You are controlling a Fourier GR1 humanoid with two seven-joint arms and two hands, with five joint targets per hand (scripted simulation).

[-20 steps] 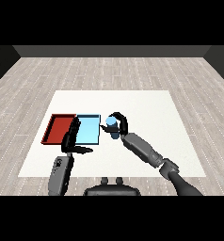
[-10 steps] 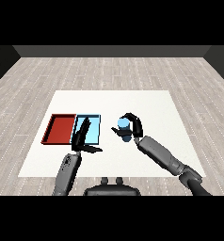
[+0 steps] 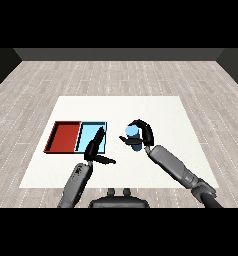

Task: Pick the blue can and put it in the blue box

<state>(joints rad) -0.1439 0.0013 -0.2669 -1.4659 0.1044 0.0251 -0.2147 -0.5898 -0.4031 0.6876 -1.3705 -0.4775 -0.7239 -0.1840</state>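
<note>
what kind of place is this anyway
Probably a bare test room set up for a tabletop sorting task: a white table on a grey plank floor, holding only a red tray and a light blue tray, with the right hand curled round a blue can.

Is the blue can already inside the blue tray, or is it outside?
Outside. The right hand curls round the blue can, right of the blue tray.

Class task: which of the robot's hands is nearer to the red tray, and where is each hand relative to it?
Left. The left hand is over the light blue tray, just right of the red tray. The right hand, holding the blue can, is farther right, beyond both trays.
</note>
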